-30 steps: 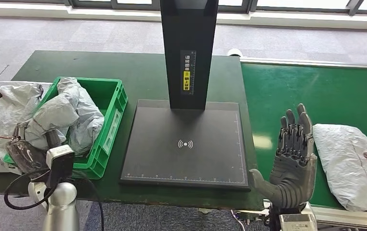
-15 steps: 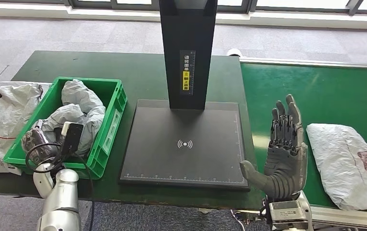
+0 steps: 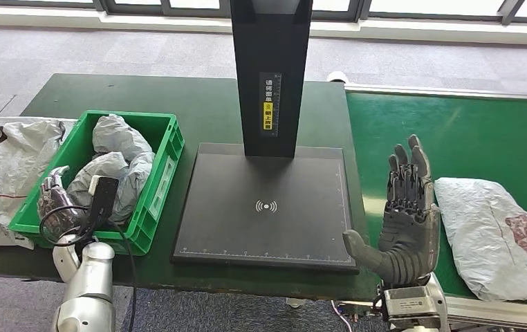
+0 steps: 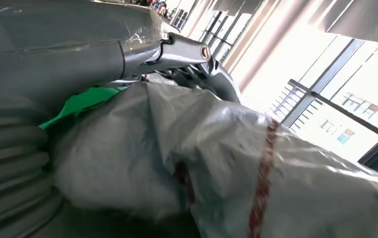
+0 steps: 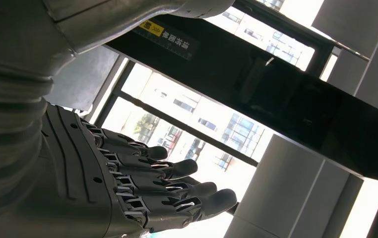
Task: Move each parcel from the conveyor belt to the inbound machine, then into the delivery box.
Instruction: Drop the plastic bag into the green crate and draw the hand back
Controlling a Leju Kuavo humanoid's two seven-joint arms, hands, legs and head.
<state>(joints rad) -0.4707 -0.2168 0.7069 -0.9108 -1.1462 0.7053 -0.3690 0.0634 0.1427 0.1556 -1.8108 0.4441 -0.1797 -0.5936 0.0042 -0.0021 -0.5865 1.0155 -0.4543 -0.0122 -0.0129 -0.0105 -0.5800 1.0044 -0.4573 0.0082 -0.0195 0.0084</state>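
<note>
Since a second ago, the robot's left hand (image 3: 54, 199) has come down and opened beside the crumpled grey plastic parcels (image 3: 117, 166) in the green plastic delivery box (image 3: 166, 155) at the box's near left corner, and the parcels now lie settled inside. Its fingers are opened out at the rim; whether they grip anything cannot be told, though the left wrist view shows wrinkled grey plastic with a red stripe (image 4: 236, 163) pressed close against it.

Over the same second the right hand (image 3: 404, 214) has shifted slightly left. It stands upright with palm facing left, fingers straight and apart, thumb out, holding nothing, over the near edge where the table meets the belt. Just beside it on the right, a white-grey plastic parcel with a reddish mark (image 3: 496, 235) lies flat on the bright green conveyor belt (image 3: 468, 131) and has moved a little nearer the hand.

Between box and belt sits the flat black inbound machine platform (image 3: 267, 204) with a white signal symbol at its middle and a tall black post (image 3: 271, 69) bearing a yellow label. All rest on a dark green table (image 3: 178, 97). More crumpled white plastic bags (image 3: 5, 159) lie at the table's left end. Beyond is grey carpeted floor (image 3: 108, 52) and dark-framed windows (image 3: 413, 8).
</note>
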